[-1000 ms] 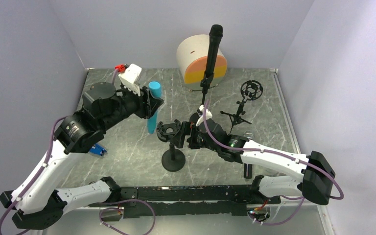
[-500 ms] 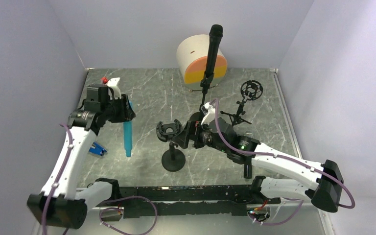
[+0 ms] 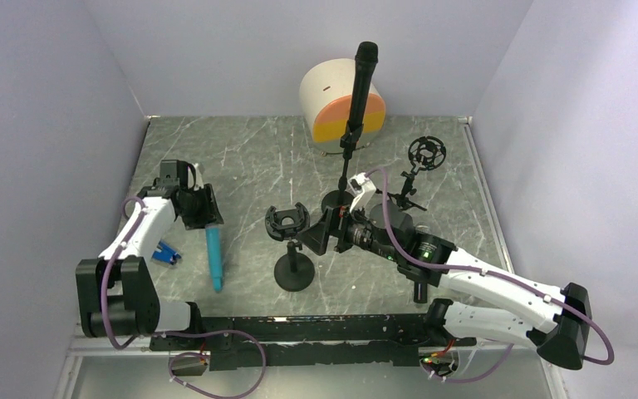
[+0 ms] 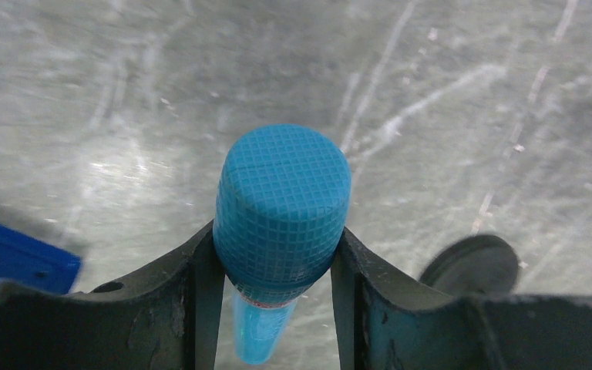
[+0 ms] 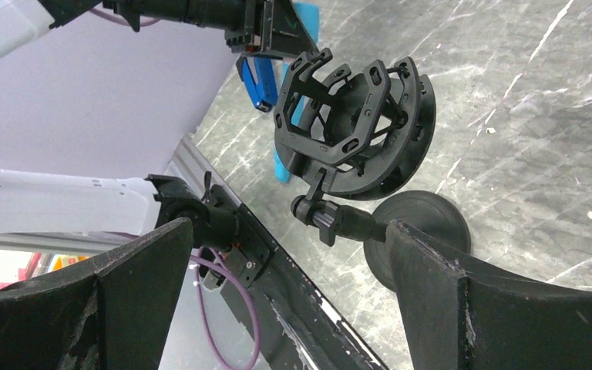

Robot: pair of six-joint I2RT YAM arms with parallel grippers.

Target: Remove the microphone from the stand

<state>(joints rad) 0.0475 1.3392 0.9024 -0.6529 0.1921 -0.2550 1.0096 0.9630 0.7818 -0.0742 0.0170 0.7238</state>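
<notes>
Clamping blue mic [image 4: 281, 208] by its head, left gripper [image 3: 203, 218] sits approx 9 o'clock of stand [image 3: 293, 274]; right gripper [image 3: 316, 237] jaws wide, at stand's 3 o'clock.

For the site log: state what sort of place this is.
Probably a robot test cell in a lab: plain walls box in a marble-look table, a left arm and right arm bolted at its edge, a stand and black mic as props.

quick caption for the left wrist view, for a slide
Left fingers gripping the blue microphone at its mesh head, marble tabletop beyond.
</notes>
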